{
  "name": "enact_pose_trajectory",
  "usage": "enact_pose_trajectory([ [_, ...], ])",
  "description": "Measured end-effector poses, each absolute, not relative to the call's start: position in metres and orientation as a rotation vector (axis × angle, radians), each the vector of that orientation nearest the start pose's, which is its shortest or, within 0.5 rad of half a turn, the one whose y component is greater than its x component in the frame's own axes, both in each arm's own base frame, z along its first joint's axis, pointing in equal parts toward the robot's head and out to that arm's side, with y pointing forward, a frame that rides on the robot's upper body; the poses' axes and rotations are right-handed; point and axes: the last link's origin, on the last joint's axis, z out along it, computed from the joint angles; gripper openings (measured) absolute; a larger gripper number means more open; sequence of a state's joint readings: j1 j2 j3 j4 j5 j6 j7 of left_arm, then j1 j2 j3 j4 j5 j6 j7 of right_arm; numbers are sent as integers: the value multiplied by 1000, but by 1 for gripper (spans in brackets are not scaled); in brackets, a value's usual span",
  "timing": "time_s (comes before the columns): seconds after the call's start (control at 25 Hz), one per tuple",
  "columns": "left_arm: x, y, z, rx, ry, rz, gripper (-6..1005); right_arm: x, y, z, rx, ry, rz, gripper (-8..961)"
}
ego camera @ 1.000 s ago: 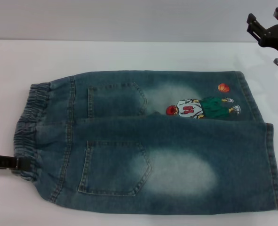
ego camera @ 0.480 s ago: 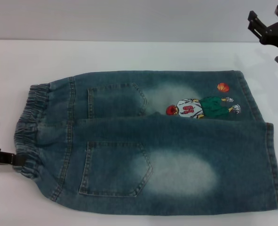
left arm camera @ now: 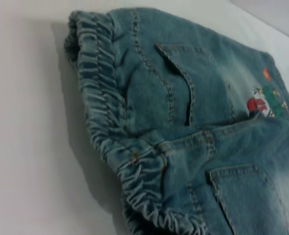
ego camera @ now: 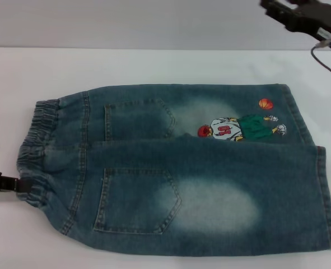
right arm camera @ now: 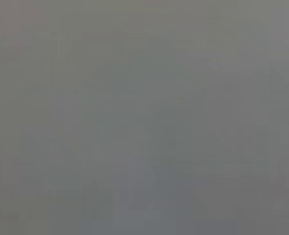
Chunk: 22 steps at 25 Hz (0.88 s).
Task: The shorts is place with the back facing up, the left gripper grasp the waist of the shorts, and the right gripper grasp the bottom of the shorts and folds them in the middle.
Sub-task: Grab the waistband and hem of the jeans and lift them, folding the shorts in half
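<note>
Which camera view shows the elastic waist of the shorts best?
The left wrist view: the ruched waist of the shorts fills it close up. The head view shows the band smaller, at the shorts' left end. The right wrist view shows only grey.

A: What can't be made out here?

B: The left gripper (ego camera: 3,183) is cut off by the picture's edge beside the waist of the shorts (ego camera: 33,151); only a black tip shows, but its jaws are nearly closed, pinching the waistband.

A: And the right gripper (ego camera: 299,15)?

B: Cropped at the top corner, in the air near the bottom of the shorts (ego camera: 316,168). Its own wrist view is plain grey blur.

A: The shorts (left arm camera: 193,127)?

B: In the left wrist view, they run off the frame.
</note>
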<state>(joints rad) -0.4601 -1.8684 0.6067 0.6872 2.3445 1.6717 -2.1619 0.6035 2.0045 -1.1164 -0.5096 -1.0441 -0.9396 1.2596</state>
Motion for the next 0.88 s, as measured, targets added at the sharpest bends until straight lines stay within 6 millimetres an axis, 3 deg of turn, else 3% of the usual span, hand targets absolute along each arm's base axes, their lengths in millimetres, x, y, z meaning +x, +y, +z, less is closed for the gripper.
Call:
enact_pose_trajectory([
  [0.2,-349,298,84,-2339,-1753,-306,42,210,425,43,-2376,774,945,731],
  [0.48,-349,299,84,-2331,-1749,-308,42,198,406,38,-2790,665,639,731],
  [0.88,-350,302,84,-2297,-1745,-358,43,204,387,40,-2977,616,457,731],
])
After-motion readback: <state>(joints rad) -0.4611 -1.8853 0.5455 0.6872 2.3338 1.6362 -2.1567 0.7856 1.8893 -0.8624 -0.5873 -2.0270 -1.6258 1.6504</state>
